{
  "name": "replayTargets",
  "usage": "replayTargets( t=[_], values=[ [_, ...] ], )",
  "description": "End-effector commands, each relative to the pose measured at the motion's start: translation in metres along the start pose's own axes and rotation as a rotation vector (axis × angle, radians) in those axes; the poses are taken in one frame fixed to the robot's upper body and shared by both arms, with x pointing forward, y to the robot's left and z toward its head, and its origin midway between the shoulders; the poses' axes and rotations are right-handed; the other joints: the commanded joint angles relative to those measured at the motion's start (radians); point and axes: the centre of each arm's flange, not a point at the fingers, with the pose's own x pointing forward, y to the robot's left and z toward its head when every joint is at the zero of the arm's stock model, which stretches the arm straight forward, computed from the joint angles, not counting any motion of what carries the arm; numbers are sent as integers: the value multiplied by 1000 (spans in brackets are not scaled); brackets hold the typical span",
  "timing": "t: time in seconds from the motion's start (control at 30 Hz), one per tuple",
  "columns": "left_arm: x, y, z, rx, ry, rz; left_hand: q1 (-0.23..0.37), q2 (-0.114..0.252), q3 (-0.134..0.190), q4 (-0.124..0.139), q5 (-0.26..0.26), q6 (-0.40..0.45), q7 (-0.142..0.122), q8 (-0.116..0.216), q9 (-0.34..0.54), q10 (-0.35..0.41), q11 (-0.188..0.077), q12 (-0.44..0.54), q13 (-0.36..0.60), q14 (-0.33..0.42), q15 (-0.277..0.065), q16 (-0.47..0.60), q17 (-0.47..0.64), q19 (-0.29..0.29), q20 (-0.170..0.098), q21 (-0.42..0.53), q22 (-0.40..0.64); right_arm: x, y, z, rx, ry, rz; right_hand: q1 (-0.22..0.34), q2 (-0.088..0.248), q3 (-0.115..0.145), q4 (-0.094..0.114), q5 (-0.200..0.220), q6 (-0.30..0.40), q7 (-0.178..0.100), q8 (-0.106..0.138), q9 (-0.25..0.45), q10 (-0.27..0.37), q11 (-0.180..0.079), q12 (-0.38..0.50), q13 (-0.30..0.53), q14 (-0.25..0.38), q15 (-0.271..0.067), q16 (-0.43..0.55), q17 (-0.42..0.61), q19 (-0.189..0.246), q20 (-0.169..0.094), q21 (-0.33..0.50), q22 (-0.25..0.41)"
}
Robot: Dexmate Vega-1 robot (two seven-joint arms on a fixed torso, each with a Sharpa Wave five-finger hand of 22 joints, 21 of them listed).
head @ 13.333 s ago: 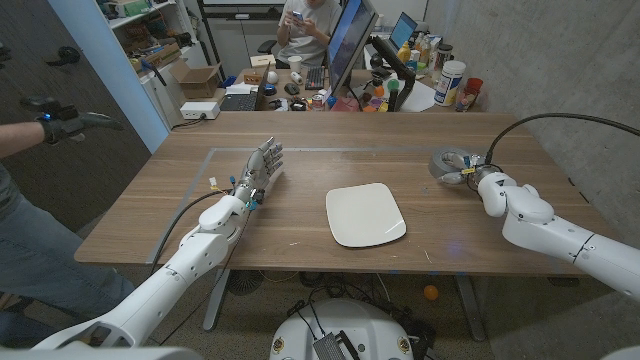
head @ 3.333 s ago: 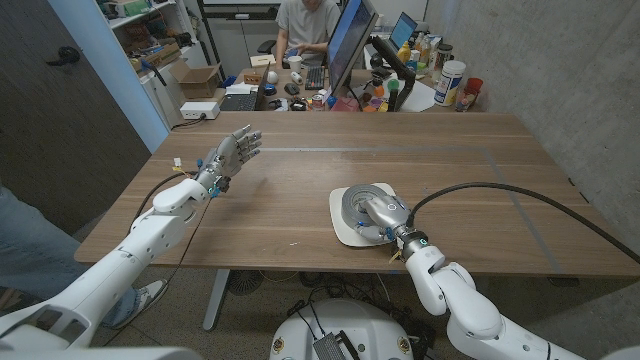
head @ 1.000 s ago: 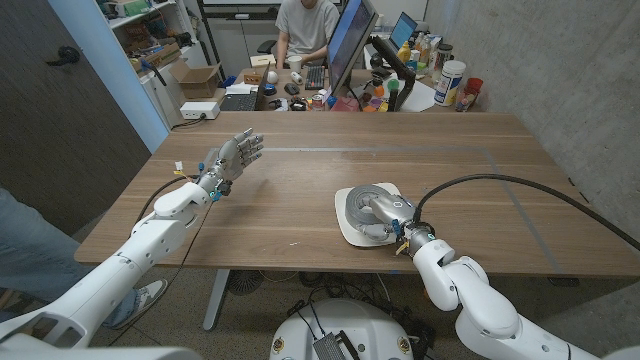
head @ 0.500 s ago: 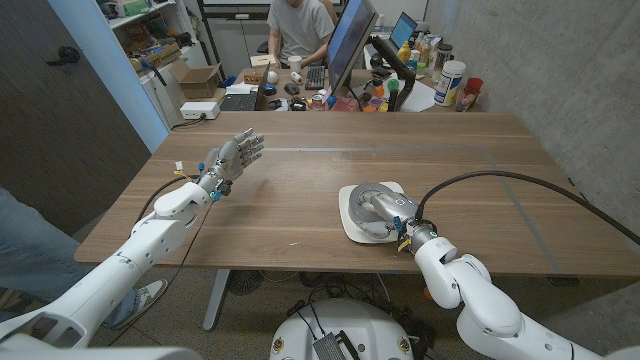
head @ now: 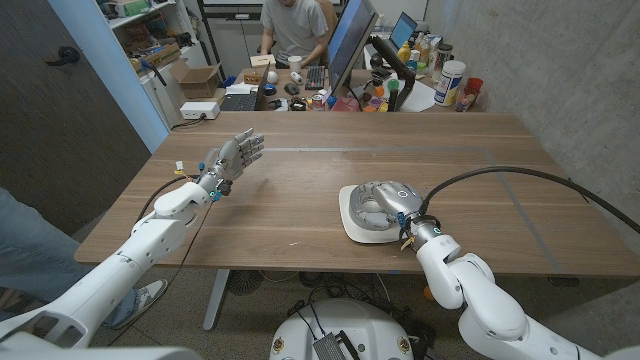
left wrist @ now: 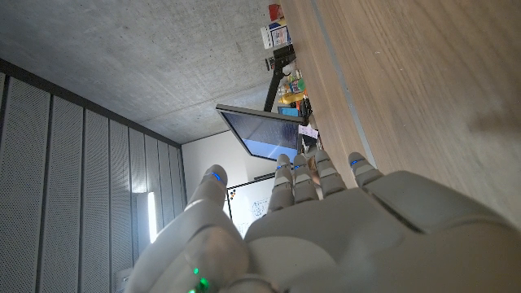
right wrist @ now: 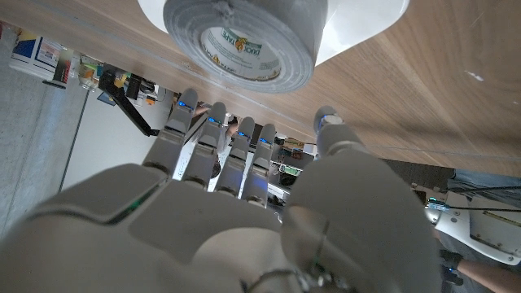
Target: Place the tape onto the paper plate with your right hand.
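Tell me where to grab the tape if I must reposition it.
Across its outer wall, from above: the tape lies flat on the paper plate, core upward, so the right hand can probably straddle it, thumb opposite fingers.

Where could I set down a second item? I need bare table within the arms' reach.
Bare wood lies between the left hand and the paper plate, and on the table right of and behind the plate, up to the cable. The plate is crowded: the tape sits there under the right hand.
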Motion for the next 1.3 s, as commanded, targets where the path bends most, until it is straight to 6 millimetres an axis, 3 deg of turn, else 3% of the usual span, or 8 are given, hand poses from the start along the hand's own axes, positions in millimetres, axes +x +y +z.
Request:
replayTargets(
  t=[0.03, 0.13, 0.5, 0.63, 0.8, 1.1, 1.3],
  values=[
    [-5, 5, -2, -6, -6, -1, -4, 2, 6, 1, 3, 9, 3, 1, 2, 2, 3, -1, 6, 1, 4, -3, 4, 2, 9, 5, 4, -4, -26, -5, 39, 47, -163, -7, 9, 6, -1, 7, 23, 4, 6, -1, 15, -5, 5, 5, 23, -8, 10, 0, 38, -10, 16, 4],
    [-10, 8, -3, -5, -1, -1, -4, 3, 7, 1, 3, 8, 5, 0, 2, 3, 4, 0, 6, 2, 5, -2, 4, 5, 8, 6, 4, -5, -37, -8, 71, 84, -229, -14, 11, 6, -1, 10, 39, 4, 7, -3, 26, -5, 9, 6, 36, -24, 16, 1, 76, -17, 27, 4],
    [-37, 25, 2, 43, -29, 37, 1, 12, 14, 1, 5, 12, 6, 1, 2, 14, 6, 4, 6, 18, 7, 2, 4, 35, 13, 17, 3, 3, -54, -14, 300, 117, -376, -44, 8, -5, 9, 10, 44, 5, 2, -4, 35, -2, 12, 8, 34, -19, 18, 7, 78, -20, 23, 4],
    [-42, 28, 8, 50, -55, 44, 2, 13, 15, 0, 5, 11, 5, 1, 2, 15, 6, 3, 6, 17, 7, 2, 4, 35, 13, 16, 3, 14, -54, -20, 412, 99, -361, -61, 9, -11, 16, 11, 35, 7, -5, -5, 27, 1, 9, 9, 20, -15, 14, 10, 67, -23, 16, 4],
    [-44, 29, 20, 74, -78, 43, 3, 14, 17, 0, 5, 11, 5, 1, 2, 14, 7, 3, 6, 16, 7, 1, 4, 33, 14, 15, 3, 27, -52, -34, 612, 74, -341, -56, 13, -11, 7, 20, 3, 7, -25, -5, -13, 8, -9, 10, -37, -11, -4, 11, -8, -26, -14, 4],
    [-43, 17, 35, 107, -107, 17, 4, 15, 19, -1, 6, 14, 4, 2, 2, 15, 5, 3, 6, 16, 6, 0, 4, 30, 14, 13, 3, 37, -46, -50, 825, 86, -357, -63, 20, -18, 11, 26, -12, 13, -35, -5, -25, 16, -14, 11, -54, 1, -4, 15, -23, -22, -15, 5],
    [-41, 10, 38, 116, -110, 1, 6, 16, 21, -2, 6, 15, 6, 2, 2, 15, 6, 3, 6, 16, 6, -1, 3, 27, 13, 12, 2, 40, -38, -48, 817, 78, -332, -63, 24, -20, 11, 27, -19, 18, -40, -4, -33, 21, -16, 12, -61, 9, -4, 17, -26, -20, -14, 5]
  ],
)
